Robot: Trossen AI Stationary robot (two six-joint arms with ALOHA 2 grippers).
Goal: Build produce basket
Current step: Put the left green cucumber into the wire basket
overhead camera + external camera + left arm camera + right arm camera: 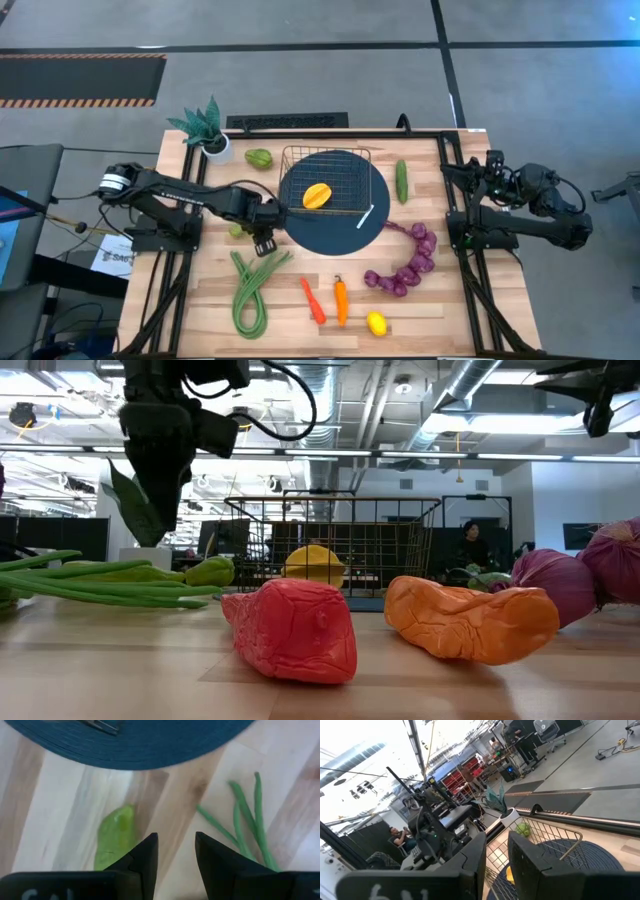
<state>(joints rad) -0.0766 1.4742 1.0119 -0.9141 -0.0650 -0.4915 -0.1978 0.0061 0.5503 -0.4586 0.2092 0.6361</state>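
Observation:
The wire basket (326, 180) sits on the round dark blue mat (340, 225) and holds a yellow-orange fruit (317, 195). My left gripper (263, 241) hangs open above the table at the mat's left edge, empty. A small green fruit (116, 839) lies just beside its fingers, and the green beans (250, 287) lie nearer the front. The red pepper (312, 300), orange pepper (341, 300), lemon (376, 323), purple onions (406, 265), cucumber (402, 182) and another green fruit (259, 158) lie on the table. My right gripper (497, 855) waits at the right edge, slightly open and empty.
A spiky green plant in a white pot (207, 130) stands at the far left corner. A small white stick (365, 217) lies on the mat's right part. A dark frame (455, 150) runs along the table's edges. Bare wood shows at the near left and near right.

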